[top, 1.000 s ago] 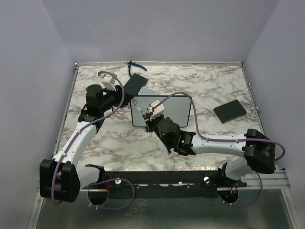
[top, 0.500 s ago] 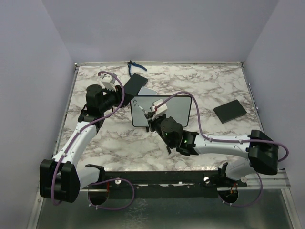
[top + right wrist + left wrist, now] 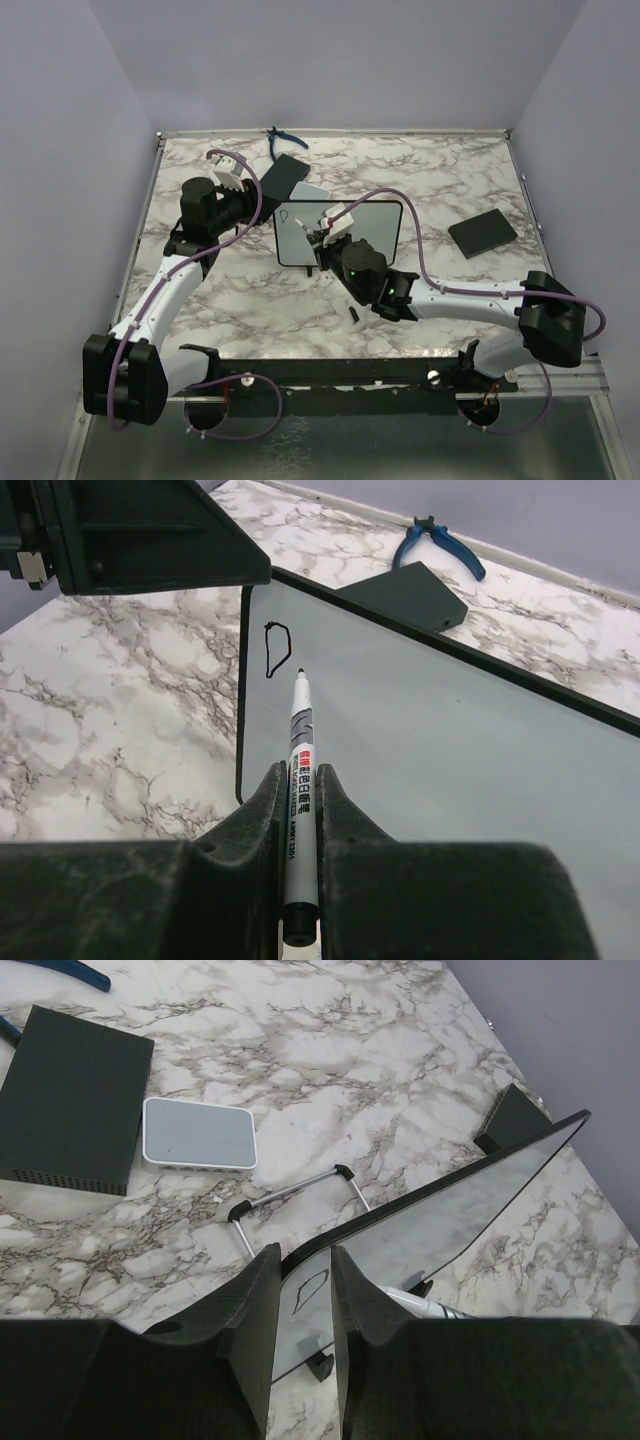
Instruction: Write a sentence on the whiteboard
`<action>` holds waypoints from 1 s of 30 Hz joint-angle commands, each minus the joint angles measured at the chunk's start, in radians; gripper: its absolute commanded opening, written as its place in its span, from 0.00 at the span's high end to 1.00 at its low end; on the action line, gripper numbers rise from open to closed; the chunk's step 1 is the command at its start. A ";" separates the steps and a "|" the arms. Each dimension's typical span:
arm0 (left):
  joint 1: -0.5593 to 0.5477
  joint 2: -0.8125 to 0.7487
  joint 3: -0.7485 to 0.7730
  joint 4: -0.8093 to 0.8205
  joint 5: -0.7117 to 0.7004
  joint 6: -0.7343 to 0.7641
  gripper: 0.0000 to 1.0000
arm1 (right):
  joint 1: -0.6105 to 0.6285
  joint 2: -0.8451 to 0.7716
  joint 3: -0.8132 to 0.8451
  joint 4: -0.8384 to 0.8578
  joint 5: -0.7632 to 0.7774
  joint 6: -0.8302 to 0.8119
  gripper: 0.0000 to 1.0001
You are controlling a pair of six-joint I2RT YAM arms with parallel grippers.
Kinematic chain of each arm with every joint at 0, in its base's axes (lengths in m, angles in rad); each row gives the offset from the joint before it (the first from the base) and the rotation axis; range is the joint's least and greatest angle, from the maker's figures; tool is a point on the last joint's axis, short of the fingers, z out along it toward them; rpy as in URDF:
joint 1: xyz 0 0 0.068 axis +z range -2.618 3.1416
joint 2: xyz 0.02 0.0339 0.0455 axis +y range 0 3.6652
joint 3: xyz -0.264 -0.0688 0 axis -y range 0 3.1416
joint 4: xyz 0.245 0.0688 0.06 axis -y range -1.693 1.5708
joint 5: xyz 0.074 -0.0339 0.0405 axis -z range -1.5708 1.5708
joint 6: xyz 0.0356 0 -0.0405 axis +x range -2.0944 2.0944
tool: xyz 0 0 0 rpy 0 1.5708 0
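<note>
Step in hand: we judged it to be the second letter of the sentence (image 3: 267,652), since only one looped stroke stood at the whiteboard's upper left corner.
Doing it well: we would press lightly and make short strokes, starting just right of that loop on the same line. A hard push could tip the whiteboard (image 3: 380,225) back on its feet.
Right gripper (image 3: 300,780): its fingers (image 3: 258,810) were closed tight around the marker (image 3: 299,740), cap end towards the wrist.
Marker tip: it pointed at the whiteboard's face, just below and right of the loop. We could not tell whether it touched.
Left gripper (image 3: 305,1260): its fingers (image 3: 255,1300) were nearly closed, pinching the whiteboard's left edge between them.
Whiteboard: it stood tilted on the table, writing face towards the right gripper.
</note>
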 commanded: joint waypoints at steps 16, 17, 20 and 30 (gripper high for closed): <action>-0.007 -0.028 -0.020 -0.027 -0.020 0.015 0.73 | -0.025 -0.018 -0.033 0.070 -0.057 -0.033 1.00; -0.007 -0.029 -0.020 -0.028 -0.020 0.016 0.73 | -0.025 -0.018 -0.035 0.071 -0.052 -0.034 1.00; -0.007 -0.026 -0.019 -0.030 -0.019 0.015 0.73 | -0.025 -0.017 -0.039 0.080 -0.045 -0.040 1.00; -0.007 -0.026 -0.017 -0.028 -0.018 0.015 0.73 | -0.024 0.009 -0.032 0.084 -0.087 -0.089 1.00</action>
